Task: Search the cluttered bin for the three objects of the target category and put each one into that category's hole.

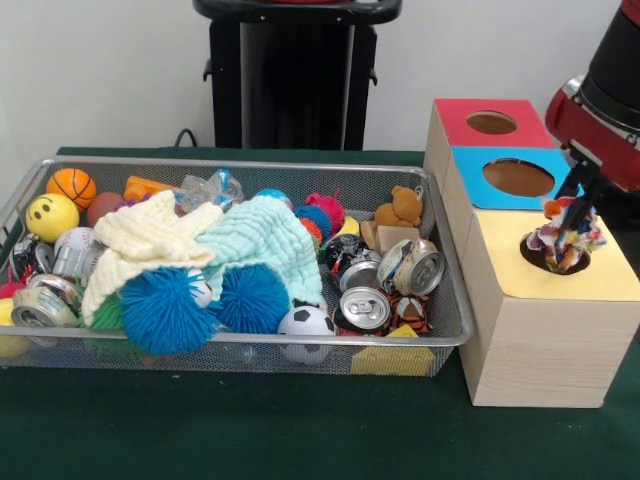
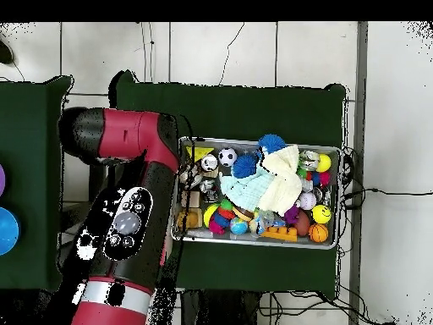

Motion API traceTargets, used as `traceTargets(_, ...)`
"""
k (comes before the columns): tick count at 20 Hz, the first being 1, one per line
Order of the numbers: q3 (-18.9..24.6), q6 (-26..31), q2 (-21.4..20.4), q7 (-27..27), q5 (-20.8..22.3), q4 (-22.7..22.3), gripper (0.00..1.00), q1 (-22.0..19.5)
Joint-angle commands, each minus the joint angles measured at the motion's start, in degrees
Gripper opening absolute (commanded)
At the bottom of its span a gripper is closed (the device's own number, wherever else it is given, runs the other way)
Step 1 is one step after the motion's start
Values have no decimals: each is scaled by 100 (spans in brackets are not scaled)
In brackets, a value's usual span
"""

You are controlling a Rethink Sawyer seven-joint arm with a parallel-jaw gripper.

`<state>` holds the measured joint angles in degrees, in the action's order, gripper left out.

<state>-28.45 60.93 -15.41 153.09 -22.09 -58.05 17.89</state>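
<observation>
At the right edge of the front view, the red and black arm [image 1: 600, 100] is reaching down over the wooden box [image 1: 545, 340], and its jaws [image 1: 572, 225] are gripping a knotted rope toy [image 1: 566, 238] of many colours. The toy is sitting at the mouth of the yellow hole [image 1: 556, 256], partly inside it, with frayed ends hanging over the rim. Above that hole in the frame, the blue hole [image 1: 518, 177] and the red hole [image 1: 491, 123] are showing open.

The wire bin [image 1: 30, 190] is filling the left and centre of the frame on the green bench [image 1: 250, 430]. In it, a cream cloth [image 1: 150, 240] and a mint cloth [image 1: 260, 240] are lying heaped in the middle, with two blue spiky balls [image 1: 165, 310] in front of them and a small soccer ball [image 1: 305, 325] just beside those. Crushed cans [image 1: 365, 308] are lying at the bin's right end, near a brown teddy [image 1: 402, 208]. At the upper left of the bin, a small basketball [image 1: 72, 186] is sitting just above a yellow smiley ball [image 1: 50, 216].

In the overhead view, the arm [image 2: 127, 220] is covering the left part of the frame, hiding the box, and the bin [image 2: 334, 152] is lying right of centre.
</observation>
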Motion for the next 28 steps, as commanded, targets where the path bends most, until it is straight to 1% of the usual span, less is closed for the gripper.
traceTargets(1, 984, -1140, -45, 653, -352, -484, 0, -136)
traceTargets(3, 1296, -1601, -88, 322, -459, -644, 0, -288)
traceTargets(5, 1490, -1836, -136, 182, -516, -722, 0, -356)
traceTargets(9, 1795, -2051, -149, -72, -519, -761, 0, -525)
traceTargets(14, 2242, -2168, -6, -538, -325, -600, 0, -847)
traceTargets(16, 2258, -2011, 45, -609, -175, -448, 0, -899)
traceTargets(17, 2199, -1858, 65, -616, -63, -345, 0, -891)
traceTargets(19, 2153, -1629, 49, -660, 75, -266, 0, -896)
traceTargets(21, 2139, -1527, 84, -657, 148, -182, 0, -896)
traceTargets(25, 2065, -1520, 166, -442, 172, -72, 0, -817)
traceTargets(28, 2091, -1556, 186, -362, 202, -58, 0, -814)
